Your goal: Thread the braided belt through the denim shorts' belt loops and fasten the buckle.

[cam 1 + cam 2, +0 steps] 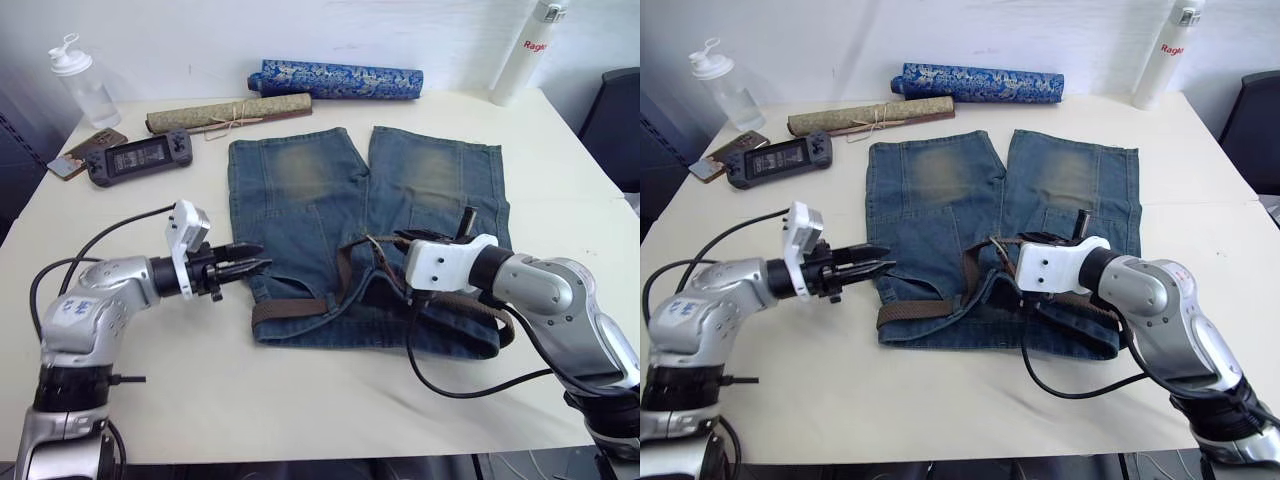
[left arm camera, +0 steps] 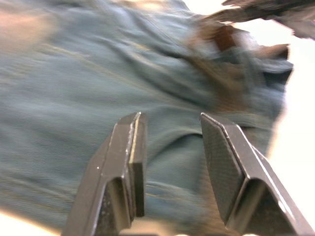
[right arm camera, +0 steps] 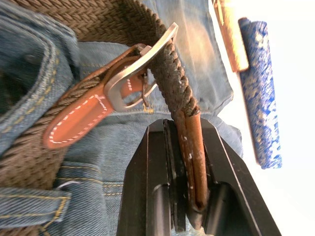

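The denim shorts (image 1: 300, 200) lie flat on the table, waistband toward me. The braided belt (image 1: 290, 310) runs along the waistband and passes under a belt loop (image 3: 29, 207). My right gripper (image 3: 184, 130) is over the middle of the waistband, shut on the belt's tan leather tip. Just beyond the fingers that strap passes through the silver buckle (image 3: 142, 73). My left gripper (image 1: 245, 262) hovers at the shorts' left edge near the waistband. In the left wrist view it (image 2: 172, 120) is open with nothing but denim behind the gap.
Behind the shorts lie a blue patterned tube (image 1: 335, 80) and a tan rolled scroll (image 1: 230, 112). A handheld console (image 1: 138, 158), a phone (image 1: 85, 150) and a clear bottle (image 1: 80, 85) sit back left. A white bottle (image 1: 525, 50) stands back right.
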